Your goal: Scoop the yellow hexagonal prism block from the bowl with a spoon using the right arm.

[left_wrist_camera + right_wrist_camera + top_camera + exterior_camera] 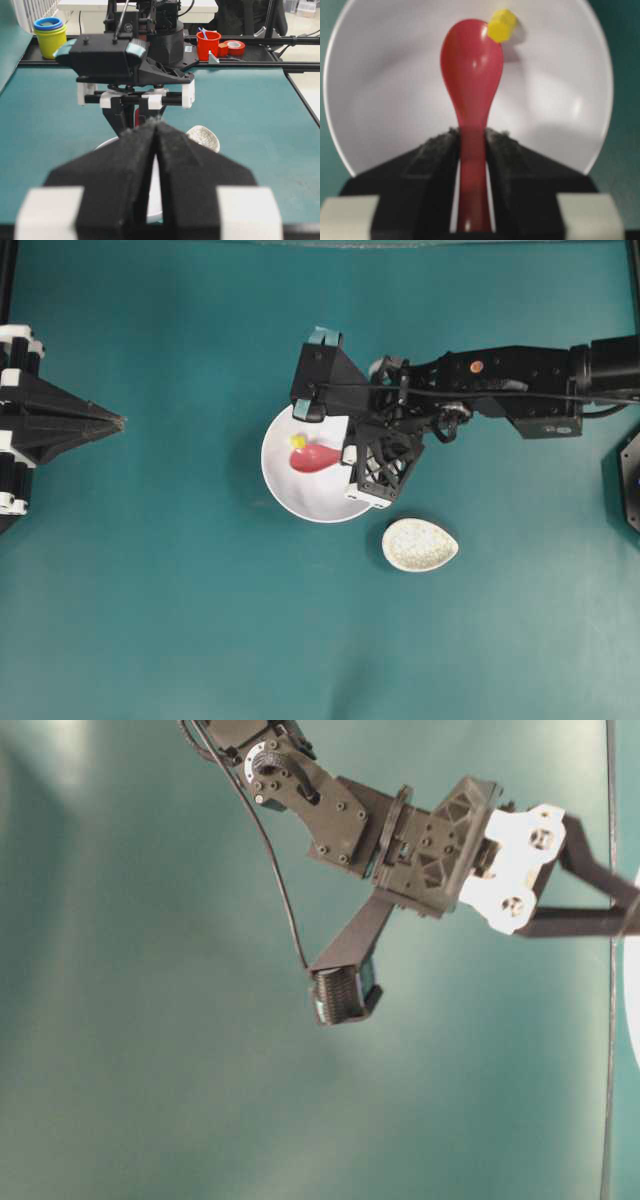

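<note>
One white bowl [300,495], one red spoon [314,458], one tiny yellow block [298,441] and one speckled spoon rest [419,544] sit near the middle of a teal table [150,620], with two black arms at its left and right edges. The right gripper [471,137] is clamped on the spoon's handle, and the block lies in the bowl touching the far tip of the scoop. The right arm [500,385] reaches from the right edge, wrist tipped down over the bowl; the left gripper [118,423] rests at the left edge, jaws closed on nothing.

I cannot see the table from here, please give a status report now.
Right gripper jaws shut on red spoon, scoop inside white bowl. Yellow hexagonal block at scoop's tip edge, not yet scooped. Left gripper shut, idle. Nothing blocking.
</note>
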Motion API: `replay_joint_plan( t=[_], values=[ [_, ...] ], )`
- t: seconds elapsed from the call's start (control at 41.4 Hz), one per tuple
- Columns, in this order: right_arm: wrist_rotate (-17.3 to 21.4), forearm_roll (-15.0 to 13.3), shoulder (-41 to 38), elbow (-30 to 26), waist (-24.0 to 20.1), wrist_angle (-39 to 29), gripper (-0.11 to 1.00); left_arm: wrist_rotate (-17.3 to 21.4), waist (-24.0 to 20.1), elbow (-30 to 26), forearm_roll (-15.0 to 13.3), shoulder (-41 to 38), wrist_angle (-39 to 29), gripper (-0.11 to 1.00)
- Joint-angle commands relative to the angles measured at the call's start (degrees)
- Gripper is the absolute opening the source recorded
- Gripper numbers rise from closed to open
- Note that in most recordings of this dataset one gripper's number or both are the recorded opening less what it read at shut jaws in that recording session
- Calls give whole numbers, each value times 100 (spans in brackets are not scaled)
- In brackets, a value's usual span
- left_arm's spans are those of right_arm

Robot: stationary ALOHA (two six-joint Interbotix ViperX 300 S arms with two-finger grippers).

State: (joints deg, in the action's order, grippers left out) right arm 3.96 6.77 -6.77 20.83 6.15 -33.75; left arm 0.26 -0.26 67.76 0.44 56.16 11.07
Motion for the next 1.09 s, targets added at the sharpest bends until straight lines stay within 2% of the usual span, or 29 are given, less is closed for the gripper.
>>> replay_joint_plan(
  t=[0.0, 0.508, 0.701, 0.822, 1.064],
  values=[
    [-9, -70, 88, -97, -18, 193, 24, 9, -9, -141, 9, -26, 26, -1],
    [26, -97, 132, -62, -26, 308, 24, 9, -9, -141, 18, -26, 26, -1],
    [44, -97, 466, -35, -70, 193, 24, 9, -9, -141, 9, -26, 26, -1],
    [79, -97, 800, 18, -70, -9, 24, 9, -9, -141, 18, -26, 26, -1],
    [404, -97, 1397, 158, -70, -984, 24, 9, 0, -141, 18, -26, 26, -1]
  ],
)
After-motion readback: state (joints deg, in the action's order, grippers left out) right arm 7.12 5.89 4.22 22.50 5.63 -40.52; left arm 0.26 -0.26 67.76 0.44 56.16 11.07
